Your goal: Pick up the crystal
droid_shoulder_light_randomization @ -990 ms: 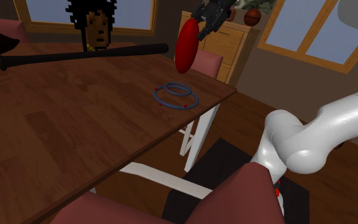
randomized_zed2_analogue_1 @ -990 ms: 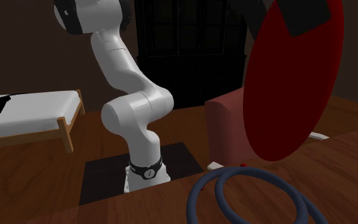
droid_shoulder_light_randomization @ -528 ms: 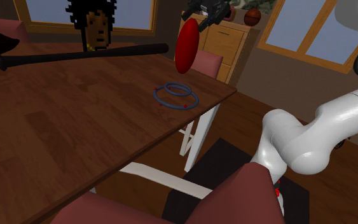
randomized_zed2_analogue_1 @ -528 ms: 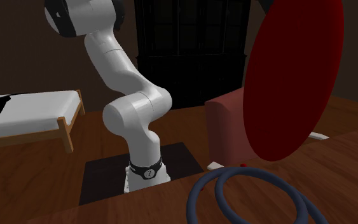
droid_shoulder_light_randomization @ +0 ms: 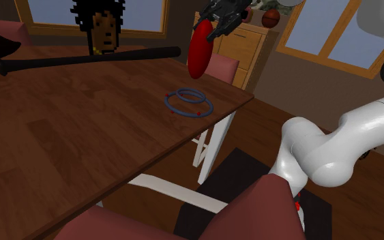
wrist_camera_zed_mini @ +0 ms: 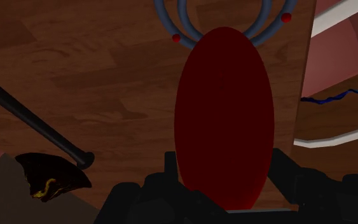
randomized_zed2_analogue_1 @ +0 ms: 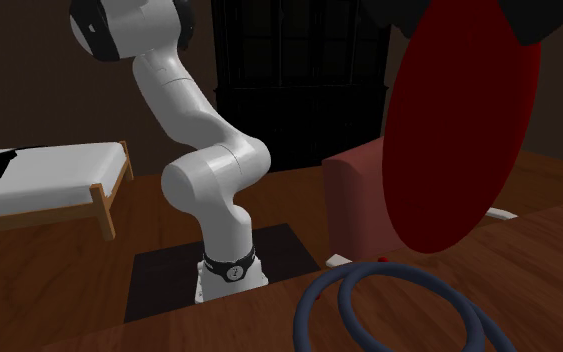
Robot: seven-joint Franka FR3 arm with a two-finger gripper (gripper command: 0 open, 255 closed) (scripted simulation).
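Gripper (droid_shoulder_light_randomization: pixel 209 26) open around the crystal (droid_shoulder_light_randomization: pixel 198 48), a smooth dark red oval disc. In the wrist view a black finger (wrist_camera_zed_mini: pixel 171 167) stands open on each side of its near end. In the shoulder view the crystal hangs edge-on near 12 o'clock, clear of the brown wooden table (droid_shoulder_light_randomization: pixel 61 143). Two overlapping blue rings (droid_shoulder_light_randomization: pixel 189 102) lie flat on the tabletop at about 6 o'clock from the crystal, well apart from it. A long black bat (droid_shoulder_light_randomization: pixel 88 58) lies across the table toward 9 o'clock from the crystal, and behind it stands a blocky dark-haired head figure (droid_shoulder_light_randomization: pixel 99 24). A dark hat (wrist_camera_zed_mini: pixel 50 179) sits near the bat's knob end in the wrist view. In the second exterior view the crystal shows broadside at 2 o'clock, the rings at 5 o'clock, and the white arm (randomized_zed2_analogue_1: pixel 209 170) rises at 10 o'clock. A bed (randomized_zed2_analogue_1: pixel 39 185) sits at 9 o'clock.
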